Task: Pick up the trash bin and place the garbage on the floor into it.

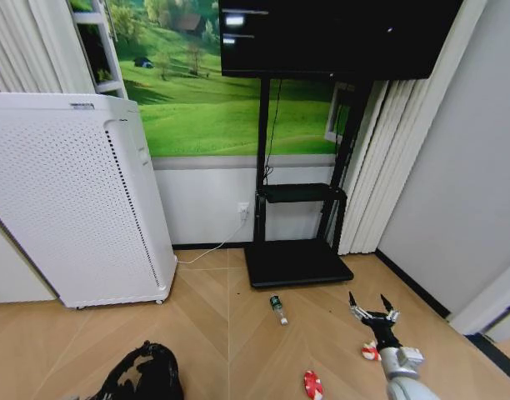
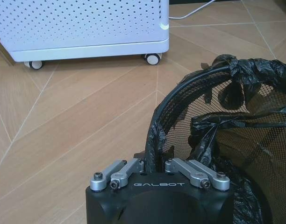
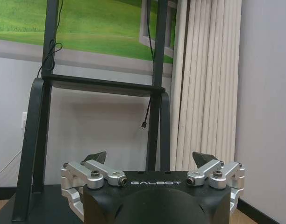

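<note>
Our left end effector (image 2: 154,170) is closing on the rim of the trash bin (image 2: 218,154): in the left wrist view the black wire rim and the bag liner pass between its fingers, which are not yet pressed together on them. In the head view the trash bin (image 1: 142,375) is low at our left, near the tall white appliance (image 1: 72,200). We judge that the rim is the chosen place to grip because it is thin enough for the fingers, while the body of the bin is too wide.

Our right end effector (image 1: 373,315) hangs above the floor (image 1: 230,333) at our right with its fingers spread wide and nothing between them. It is just beside 1 red-and-white wrapper (image 1: 370,352), and a 2nd wrapper (image 1: 312,384) lies nearer to us. The small bottle (image 1: 277,309) with the green label lies on the floor in front of the black screen stand (image 1: 297,262). All 3 pieces of garbage are not yet in the bin.
</note>
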Controlling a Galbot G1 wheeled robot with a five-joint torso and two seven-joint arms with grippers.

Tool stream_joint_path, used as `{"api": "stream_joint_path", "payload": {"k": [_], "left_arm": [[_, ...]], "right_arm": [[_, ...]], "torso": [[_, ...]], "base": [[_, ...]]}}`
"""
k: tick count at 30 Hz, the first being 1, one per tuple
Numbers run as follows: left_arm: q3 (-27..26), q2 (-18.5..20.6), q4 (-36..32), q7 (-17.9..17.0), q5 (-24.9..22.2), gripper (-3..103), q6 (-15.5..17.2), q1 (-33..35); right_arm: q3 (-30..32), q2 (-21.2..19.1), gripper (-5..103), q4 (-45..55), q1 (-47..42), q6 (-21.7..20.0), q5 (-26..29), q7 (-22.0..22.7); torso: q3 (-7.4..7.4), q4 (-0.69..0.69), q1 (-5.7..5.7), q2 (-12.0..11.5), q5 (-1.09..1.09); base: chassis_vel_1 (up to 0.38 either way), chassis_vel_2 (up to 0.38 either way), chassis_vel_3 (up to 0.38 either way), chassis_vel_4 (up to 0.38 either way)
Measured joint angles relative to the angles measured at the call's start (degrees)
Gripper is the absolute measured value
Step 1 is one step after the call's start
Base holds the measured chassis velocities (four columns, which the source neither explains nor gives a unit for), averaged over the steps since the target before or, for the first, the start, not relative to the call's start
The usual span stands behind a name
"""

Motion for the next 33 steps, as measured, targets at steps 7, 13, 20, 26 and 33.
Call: {"api": "stream_joint_path", "payload": {"k": [7, 13, 20, 26, 33], "left_arm": [[0.91, -1.10, -2.63, -0.92, 5.95, 8, -5.20, 0.03], [1.45, -2.41, -3.96, -1.71, 10.58, 6, -8.67, -0.45], [1.22, -2.56, -5.72, -2.15, 12.80, 4, -10.28, -1.55], [0.62, -1.93, -8.47, -1.95, 13.77, 4, -11.44, -3.67], [0.23, -0.33, -11.65, -0.42, 15.71, 4, -13.88, -5.73]], "right_arm": [[-0.06, 0.15, 100, -0.18, 0.18, 0.26, -0.09, -0.12], [-0.06, 0.27, 100, -0.49, 0.22, 0.52, -0.40, -0.12], [-0.05, 0.46, 100, -0.54, 0.25, 0.56, -0.64, -0.11], [-0.16, 0.56, 100, -0.76, 0.25, 0.54, -1.19, -0.04], [-0.16, 0.21, 100, -0.92, 0.08, 0.35, -1.76, 0.02]], "torso": [[0.00, -0.06, 0.00, -0.01, 0.00], [0.01, -0.02, 0.00, -0.01, 0.02], [0.01, -0.01, 0.00, -0.01, 0.00], [0.01, -0.03, 0.00, -0.01, 0.00], [0.00, 0.00, 0.01, -0.01, 0.00]], "base": [[0.000, 0.000, 0.000, 0.000], [0.000, 0.000, 0.000, 0.000], [0.000, 0.000, 0.000, 0.000], [0.000, 0.000, 0.000, 0.000], [0.000, 0.000, 0.000, 0.000]]}}
